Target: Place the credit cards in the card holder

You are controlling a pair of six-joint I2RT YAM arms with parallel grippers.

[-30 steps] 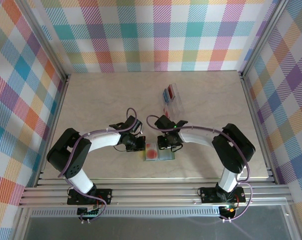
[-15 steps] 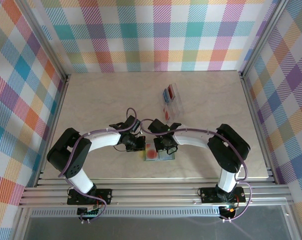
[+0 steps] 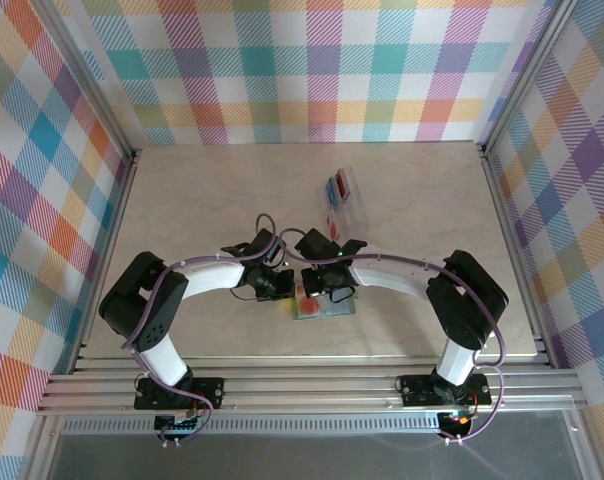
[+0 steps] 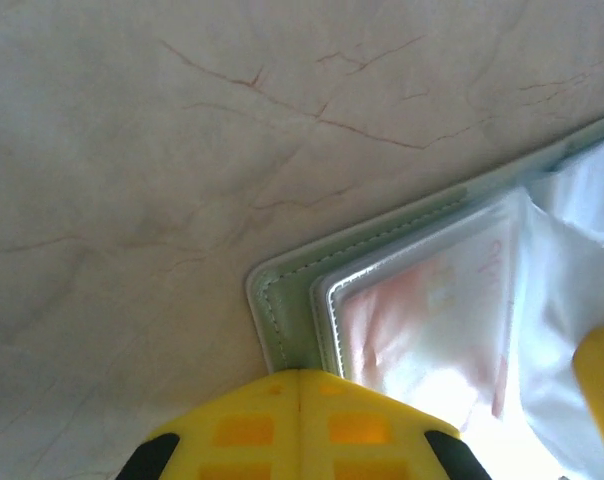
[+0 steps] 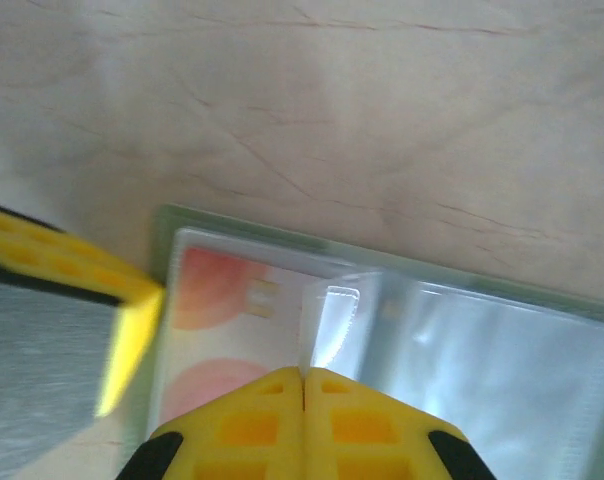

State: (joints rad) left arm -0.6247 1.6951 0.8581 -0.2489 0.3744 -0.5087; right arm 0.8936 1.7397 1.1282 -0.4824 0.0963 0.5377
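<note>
From above, the card holder [image 3: 324,312] lies largely under the left gripper [image 4: 300,376] and the right gripper [image 5: 302,373], and their fingertips are hidden there beneath the wrist bodies. The red and blue cards [image 3: 336,187] in the clear rack [image 3: 350,212] are too small for any print to be made out. In the left wrist view the card holder runs off the right and bottom edges. The pale card [image 4: 422,320] in its clear pocket is washed out by glare, its lettering unreadable, and a yellow finger [image 4: 602,385] is cut off at the right edge. In the right wrist view the card holder is cut off at the right and bottom edges. The left gripper's finger [image 5: 72,265] is a blur there, and the grey patch [image 5: 32,360] below it cannot be identified.
</note>
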